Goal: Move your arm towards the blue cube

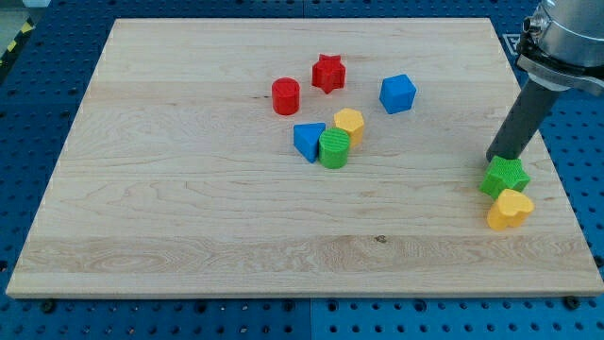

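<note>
The blue cube [397,93] sits on the wooden board [189,189] at the upper middle-right. My tip [497,158] is far to the cube's right and lower, at the board's right side. It touches the top of a green star block [504,178]. The dark rod rises from the tip toward the view's top right.
A yellow heart block [510,210] lies just below the green star. A red star [328,73] and red cylinder [285,96] lie left of the blue cube. A yellow hexagon [349,124], green cylinder [333,149] and blue triangular block [308,141] cluster below them.
</note>
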Motion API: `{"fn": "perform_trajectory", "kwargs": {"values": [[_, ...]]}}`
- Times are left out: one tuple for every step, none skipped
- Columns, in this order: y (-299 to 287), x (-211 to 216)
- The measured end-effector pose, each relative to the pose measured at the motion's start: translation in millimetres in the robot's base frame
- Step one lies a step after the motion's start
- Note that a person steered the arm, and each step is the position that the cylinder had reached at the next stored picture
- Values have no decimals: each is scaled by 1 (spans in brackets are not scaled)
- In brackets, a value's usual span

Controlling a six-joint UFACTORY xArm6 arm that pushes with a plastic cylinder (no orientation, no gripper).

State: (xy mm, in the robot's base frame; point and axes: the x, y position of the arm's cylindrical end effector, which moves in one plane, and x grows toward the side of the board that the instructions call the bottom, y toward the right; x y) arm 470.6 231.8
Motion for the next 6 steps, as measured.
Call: {"fn": "perform_trajectory", "kwargs": {"values": [[0, -3], [-1, 10], [-9, 17], [-17, 11], [-55, -40], [-60, -58]]}}
